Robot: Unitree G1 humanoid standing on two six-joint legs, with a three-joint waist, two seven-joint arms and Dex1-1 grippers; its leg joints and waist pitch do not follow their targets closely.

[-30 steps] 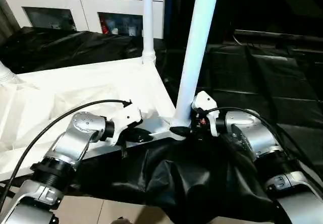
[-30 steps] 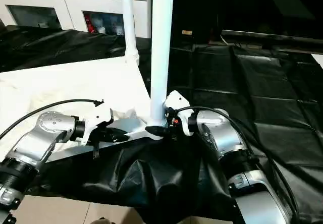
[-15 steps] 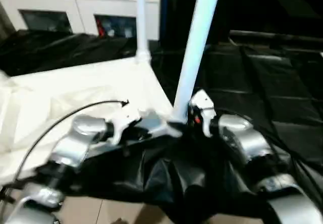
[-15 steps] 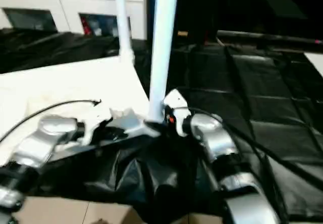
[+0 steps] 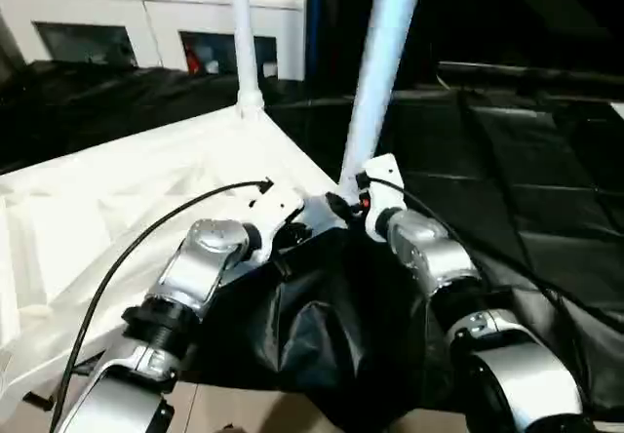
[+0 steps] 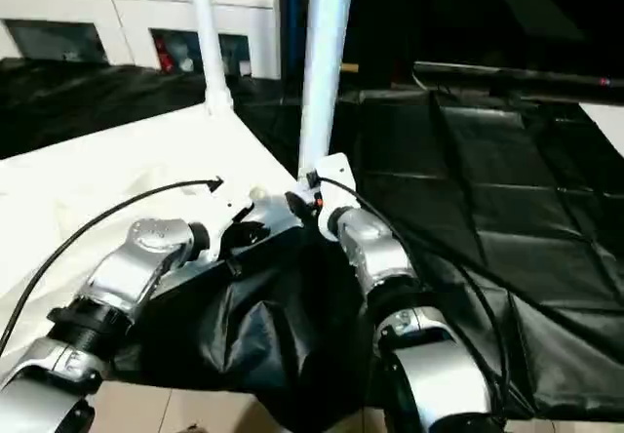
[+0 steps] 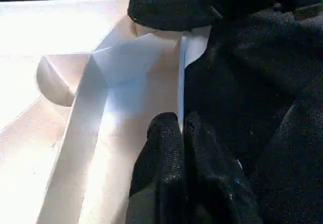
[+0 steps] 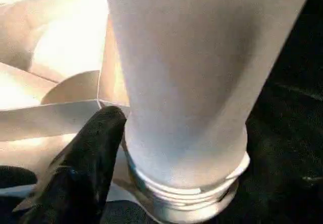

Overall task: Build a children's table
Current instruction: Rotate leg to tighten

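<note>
The children's table top (image 5: pixel 146 189) lies upside down on black sheeting, its ribbed underside facing up. Two white legs stand upright in corner sockets: the far leg (image 5: pixel 242 53) and the near leg (image 5: pixel 385 72). My left gripper (image 5: pixel 292 230) is at the near edge, just left of the near corner. In the left wrist view it (image 7: pixel 180 133) is shut on the top's thin rim (image 7: pixel 181 82). My right gripper (image 5: pixel 341 204) sits against the threaded base of the near leg (image 8: pixel 186 82), from the right side.
A white cabinet (image 5: pixel 146 23) with glass doors stands along the back wall. Black sheeting (image 5: pixel 507 179) covers the surface to the right and hangs bunched (image 5: pixel 322 326) below the near corner. A black cable (image 5: pixel 127 257) loops over my left forearm.
Both arms have stretched forward, and the near corner with its leg has shifted away from me. The left gripper has kept its hold on the rim. The camera has also moved.
</note>
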